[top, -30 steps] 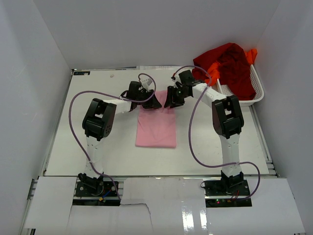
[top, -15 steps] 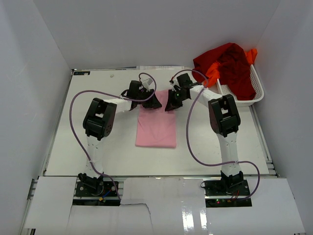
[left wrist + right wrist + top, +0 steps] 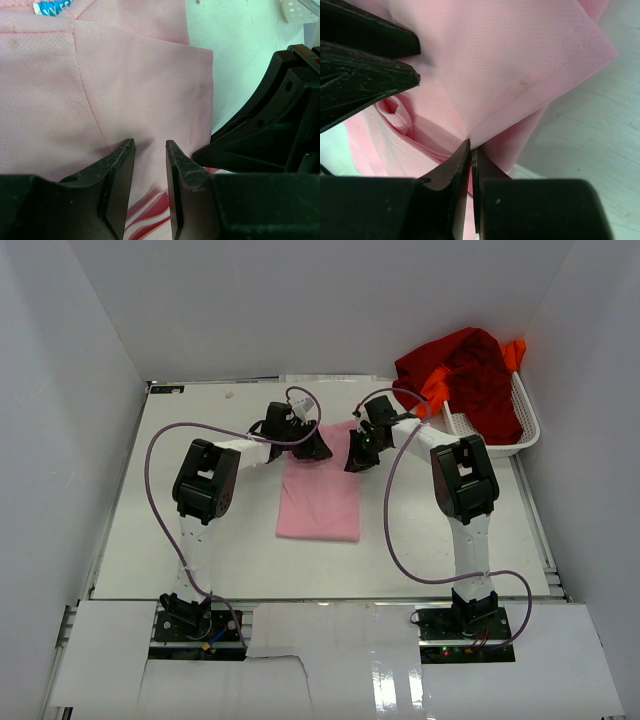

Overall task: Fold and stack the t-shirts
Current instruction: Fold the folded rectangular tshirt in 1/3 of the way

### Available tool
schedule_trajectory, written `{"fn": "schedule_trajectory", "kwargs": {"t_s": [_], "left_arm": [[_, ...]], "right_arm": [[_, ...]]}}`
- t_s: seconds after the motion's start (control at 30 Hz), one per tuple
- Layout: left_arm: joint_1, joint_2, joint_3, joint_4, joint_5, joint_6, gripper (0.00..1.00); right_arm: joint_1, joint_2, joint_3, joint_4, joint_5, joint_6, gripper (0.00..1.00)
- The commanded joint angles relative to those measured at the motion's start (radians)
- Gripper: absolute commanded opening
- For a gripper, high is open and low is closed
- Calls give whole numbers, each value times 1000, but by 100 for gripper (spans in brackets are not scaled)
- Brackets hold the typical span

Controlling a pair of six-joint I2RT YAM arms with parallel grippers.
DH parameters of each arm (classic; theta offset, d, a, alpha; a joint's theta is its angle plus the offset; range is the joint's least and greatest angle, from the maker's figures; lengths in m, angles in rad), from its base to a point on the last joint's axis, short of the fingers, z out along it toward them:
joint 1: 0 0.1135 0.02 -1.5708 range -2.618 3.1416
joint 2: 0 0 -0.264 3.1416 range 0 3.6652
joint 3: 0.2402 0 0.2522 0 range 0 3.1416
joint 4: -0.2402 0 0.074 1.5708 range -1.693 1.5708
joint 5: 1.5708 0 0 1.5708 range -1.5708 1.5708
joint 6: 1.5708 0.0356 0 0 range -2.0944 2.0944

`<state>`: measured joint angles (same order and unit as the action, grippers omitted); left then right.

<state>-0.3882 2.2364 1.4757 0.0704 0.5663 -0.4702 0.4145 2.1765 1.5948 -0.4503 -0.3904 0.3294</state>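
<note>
A light pink t-shirt (image 3: 320,495) lies folded into a tall rectangle mid-table. My left gripper (image 3: 310,447) sits at its far left corner. In the left wrist view its jaws (image 3: 150,145) stand apart over the pink cloth (image 3: 125,80), and a red-striped print shows between them. My right gripper (image 3: 358,454) is at the far right corner. In the right wrist view it (image 3: 470,145) is shut on a folded edge of the pink cloth (image 3: 520,55). A dark red t-shirt (image 3: 470,370) and an orange t-shirt (image 3: 515,352) are heaped in the basket.
A white mesh basket (image 3: 527,430) stands at the back right, against the right wall. White walls close in the table on three sides. Purple cables loop from both arms. The right gripper's black body (image 3: 270,125) fills the right of the left wrist view.
My right gripper has gone from open to shut, pinching the pink t-shirt's far right edge, and shifted slightly along it. The left gripper has stayed where it was.
</note>
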Motion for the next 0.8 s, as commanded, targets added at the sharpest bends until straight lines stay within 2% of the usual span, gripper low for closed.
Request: {"fn": "schedule_trajectory", "kwargs": {"t_s": [0.0, 0.07, 0.1, 0.2, 0.5, 0.67, 0.77], "left_arm": [[3, -6, 26, -43, -23, 31, 43], [3, -9, 26, -44, -26, 33, 43], [3, -6, 26, -46, -26, 33, 43], [3, -3, 26, -46, -23, 33, 43], [3, -14, 49, -64, -28, 25, 43], [5, -55, 161, -147, -46, 22, 44], [9, -92, 243, -227, -81, 31, 49]], "right_arm": [[1, -61, -1, -39, 50, 5, 11], [1, -58, 10, -53, 70, 5, 18], [1, -58, 13, -66, 77, 5, 34], [1, -67, 16, -87, 140, 7, 45], [-3, -153, 53, -87, 308, -18, 48], [-2, -207, 47, -88, 326, -30, 48], [-3, -237, 13, -87, 302, -35, 48]]}}
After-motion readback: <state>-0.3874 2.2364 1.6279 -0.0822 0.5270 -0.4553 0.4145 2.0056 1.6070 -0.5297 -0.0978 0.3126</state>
